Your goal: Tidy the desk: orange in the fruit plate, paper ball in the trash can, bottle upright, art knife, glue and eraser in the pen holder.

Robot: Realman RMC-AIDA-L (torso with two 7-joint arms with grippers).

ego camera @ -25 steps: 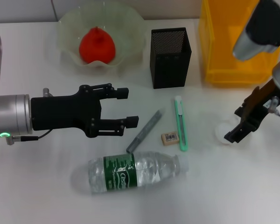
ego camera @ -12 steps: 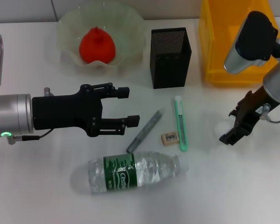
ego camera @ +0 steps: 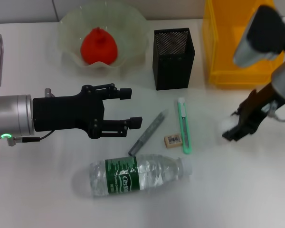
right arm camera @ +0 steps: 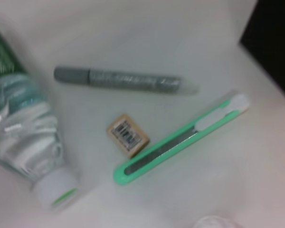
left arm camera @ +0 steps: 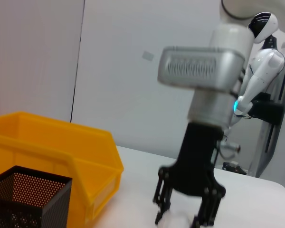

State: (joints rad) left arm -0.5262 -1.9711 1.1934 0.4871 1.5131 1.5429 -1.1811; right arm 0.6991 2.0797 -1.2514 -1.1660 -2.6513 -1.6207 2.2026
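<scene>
White desk [ego camera: 47, 190] | my right gripper [ego camera: 232, 129] pinching paper ball [ego camera: 225, 124], near yellow bin [ego camera: 228, 71] | my left gripper [ego camera: 128, 108] wide open above desk | bottle [ego camera: 135, 175] lying flat | orange [ego camera: 99, 46] in plate [ego camera: 133, 28]

The head camera looks steeply down on the counter [ego camera: 38, 190], taking in the whole spread from above. The left wrist camera sits low, facing level across to the yellow bin [left arm camera: 61, 152], mesh holder [left arm camera: 23, 197] and right hand [left arm camera: 183, 219], which the head view shares. The right wrist camera looks down close on the knife [right arm camera: 180, 140], eraser [right arm camera: 127, 135] and bottle [right arm camera: 26, 142].
</scene>
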